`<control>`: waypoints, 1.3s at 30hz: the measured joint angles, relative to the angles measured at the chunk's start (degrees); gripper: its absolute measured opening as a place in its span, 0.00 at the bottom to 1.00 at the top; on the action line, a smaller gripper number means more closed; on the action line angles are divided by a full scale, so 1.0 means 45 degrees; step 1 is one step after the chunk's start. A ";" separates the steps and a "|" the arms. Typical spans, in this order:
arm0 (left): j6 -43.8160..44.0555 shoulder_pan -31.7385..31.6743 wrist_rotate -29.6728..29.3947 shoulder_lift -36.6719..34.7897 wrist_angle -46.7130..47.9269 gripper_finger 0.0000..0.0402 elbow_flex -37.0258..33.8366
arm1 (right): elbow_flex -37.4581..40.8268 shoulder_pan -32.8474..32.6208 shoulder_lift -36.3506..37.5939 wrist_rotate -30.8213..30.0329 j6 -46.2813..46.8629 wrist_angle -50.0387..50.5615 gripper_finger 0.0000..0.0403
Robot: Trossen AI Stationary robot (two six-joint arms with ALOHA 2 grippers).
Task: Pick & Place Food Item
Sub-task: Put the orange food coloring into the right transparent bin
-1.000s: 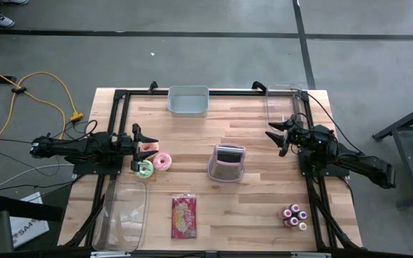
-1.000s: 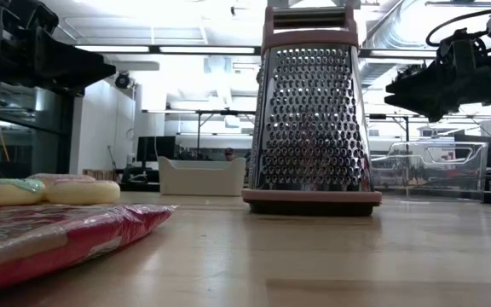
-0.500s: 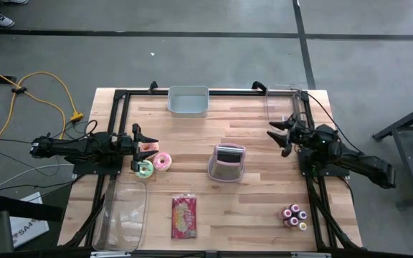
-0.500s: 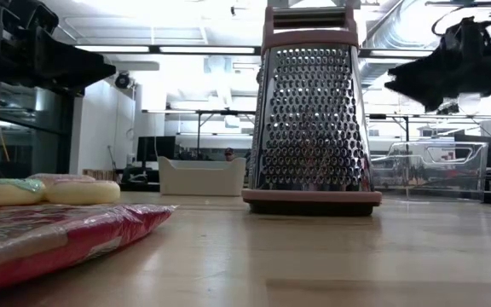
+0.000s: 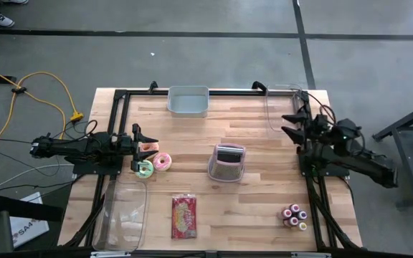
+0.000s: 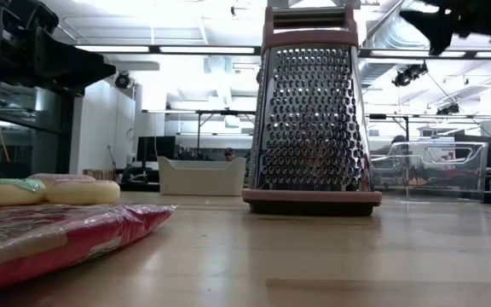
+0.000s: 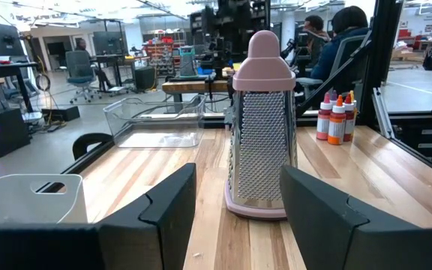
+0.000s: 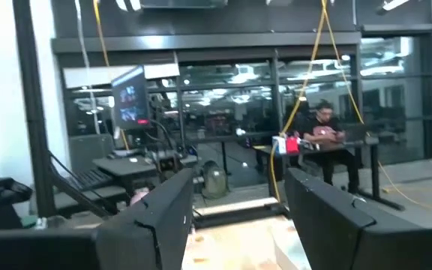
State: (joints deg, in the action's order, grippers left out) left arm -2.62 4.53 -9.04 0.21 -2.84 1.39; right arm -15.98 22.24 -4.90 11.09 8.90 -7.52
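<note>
Three doughnuts lie flat on the table at its left: a pink one, a green one and an orange one, also seen in the low view. A red snack packet lies flat near the front edge. My left gripper stands open just beyond the doughnuts, pointing level toward the table's middle, with nothing between its fingers. My right gripper is open at the right edge, raised high and tipped upward, with nothing in it.
A pink-framed box grater stands upright mid-table. A grey bin sits at the far edge and a clear bin at the far right. Another clear bin is at the near left. Several small bottles stand near right.
My right gripper has risen well above the table and tipped its fingers upward, drifting a little toward the far right corner. Its fingers stay open. My left gripper and all the objects have kept still.
</note>
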 joint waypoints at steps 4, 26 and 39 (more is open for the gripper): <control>-0.0002 0.0000 0.0000 0.0000 0.0000 0.47 0.0005 | -0.1063 0.0000 -0.0925 0.0331 -0.0033 -0.0003 0.50; 0.0000 0.0000 0.0000 0.0003 -0.0001 0.47 0.0005 | -0.4253 -0.0279 -0.5777 0.2971 -0.0358 -0.0018 0.50; -0.0002 0.0002 0.0000 0.0000 -0.0003 0.47 0.0005 | -0.5091 -0.1923 -0.6085 0.1577 -0.1211 0.1270 0.50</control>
State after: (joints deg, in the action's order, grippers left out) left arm -2.63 4.53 -9.04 0.21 -2.85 1.41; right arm -38.89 13.59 -32.28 18.19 3.46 -1.80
